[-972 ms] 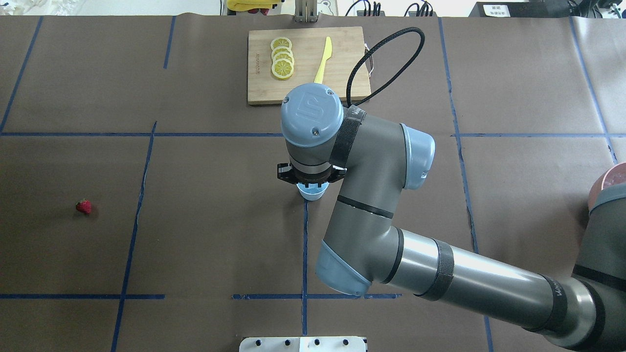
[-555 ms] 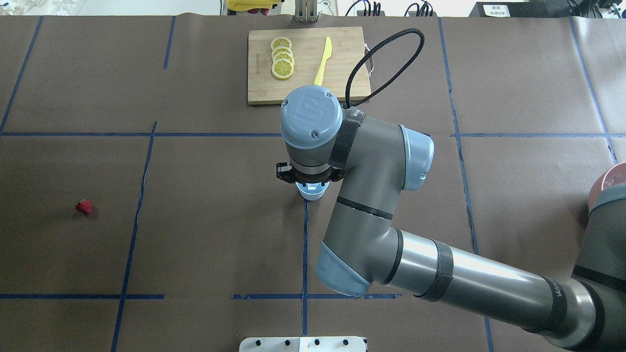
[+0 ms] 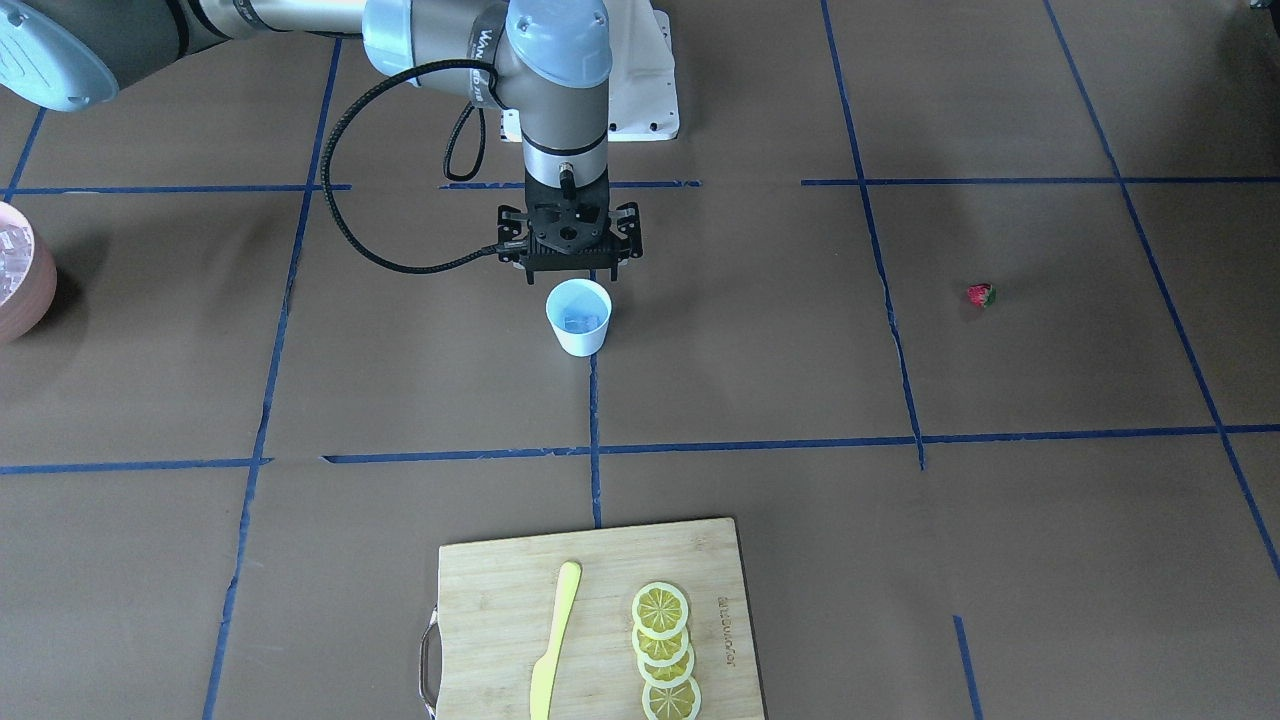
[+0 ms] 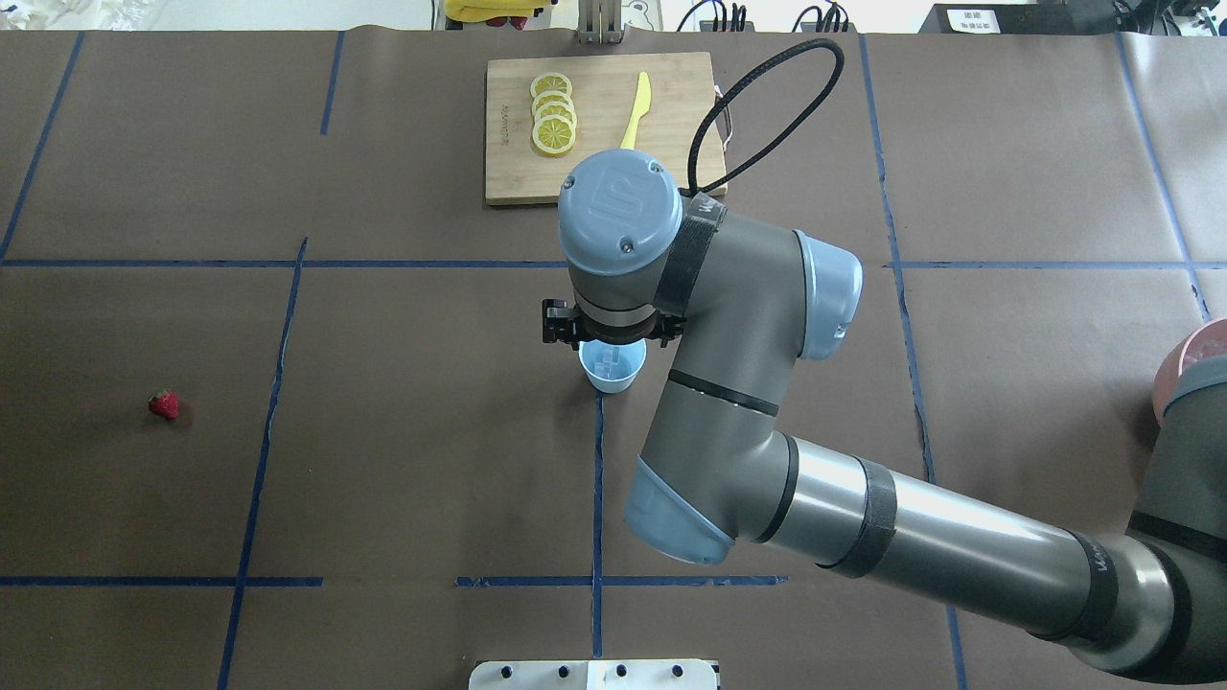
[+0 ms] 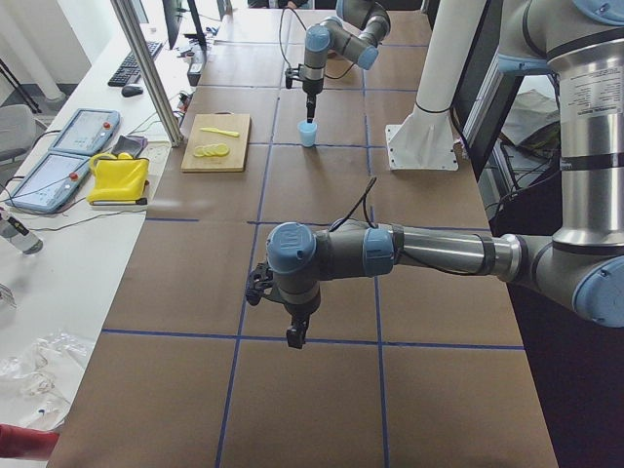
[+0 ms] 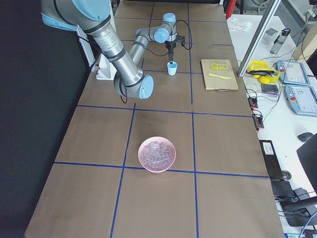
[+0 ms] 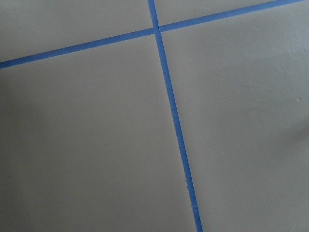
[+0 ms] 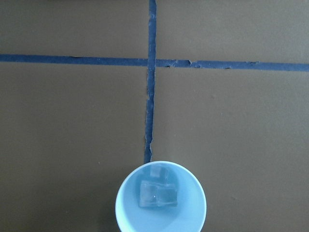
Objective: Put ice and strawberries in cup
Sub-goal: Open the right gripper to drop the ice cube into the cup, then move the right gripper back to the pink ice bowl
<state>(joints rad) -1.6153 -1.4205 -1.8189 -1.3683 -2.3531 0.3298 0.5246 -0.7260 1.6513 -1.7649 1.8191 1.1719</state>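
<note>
The pale blue cup stands upright at the table's middle, on a single tape line. Two pieces of ice lie in its bottom. My right gripper hangs just above the cup's rim on the robot's side; its jaws look spread and hold nothing. The strawberry lies alone on the table far to my left. My left gripper hovers low over bare table, seen only from the side, so I cannot tell its state.
A pink bowl full of ice cubes stands at my far right. At the far edge a wooden cutting board carries lemon slices and a yellow knife.
My right wrist has drawn back from over the cup toward the cutting board. The cup's mouth and the ice inside now show from overhead.
</note>
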